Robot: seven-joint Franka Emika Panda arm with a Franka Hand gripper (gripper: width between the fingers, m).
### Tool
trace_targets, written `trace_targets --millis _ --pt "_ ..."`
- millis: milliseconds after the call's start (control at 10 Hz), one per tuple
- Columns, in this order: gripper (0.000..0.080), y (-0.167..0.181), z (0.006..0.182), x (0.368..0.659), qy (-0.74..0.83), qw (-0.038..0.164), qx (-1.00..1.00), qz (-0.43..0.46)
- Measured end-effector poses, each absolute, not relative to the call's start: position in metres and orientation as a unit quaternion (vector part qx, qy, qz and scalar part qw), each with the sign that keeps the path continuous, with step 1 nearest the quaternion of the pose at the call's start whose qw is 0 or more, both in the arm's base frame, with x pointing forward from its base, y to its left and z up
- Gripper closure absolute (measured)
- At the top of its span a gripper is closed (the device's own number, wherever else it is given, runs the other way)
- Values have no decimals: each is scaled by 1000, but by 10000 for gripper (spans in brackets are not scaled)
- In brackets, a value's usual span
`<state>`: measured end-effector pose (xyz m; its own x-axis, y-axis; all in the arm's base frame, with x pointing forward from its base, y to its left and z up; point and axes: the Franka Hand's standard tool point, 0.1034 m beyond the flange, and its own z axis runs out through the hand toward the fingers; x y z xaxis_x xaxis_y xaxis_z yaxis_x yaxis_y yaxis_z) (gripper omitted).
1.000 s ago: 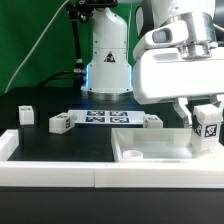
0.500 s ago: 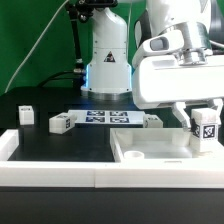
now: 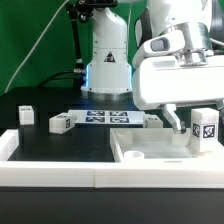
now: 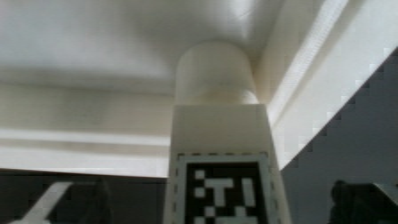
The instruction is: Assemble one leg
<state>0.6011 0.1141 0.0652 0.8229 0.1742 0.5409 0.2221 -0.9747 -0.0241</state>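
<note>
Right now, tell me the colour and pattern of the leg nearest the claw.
White, with a black-and-white square tag; the exterior view shows the leg best.

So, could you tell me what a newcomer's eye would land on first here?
The big white arm fills the exterior view's right, its pincer open around a tagged leg standing upright on the white panel. Further left, more small tagged blocks sit on the black table.
</note>
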Motion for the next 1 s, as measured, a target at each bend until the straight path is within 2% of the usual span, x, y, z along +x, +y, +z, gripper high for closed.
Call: trace_targets --millis 200,500,800,1000 --pt "151 114 66 601 -104 43 -954 -278" --pt "150 110 96 607 -114 37 -953 -277" --pt "150 112 90 603 -114 40 -961 -248" --pt "150 112 87 605 -119 44 -977 -169"
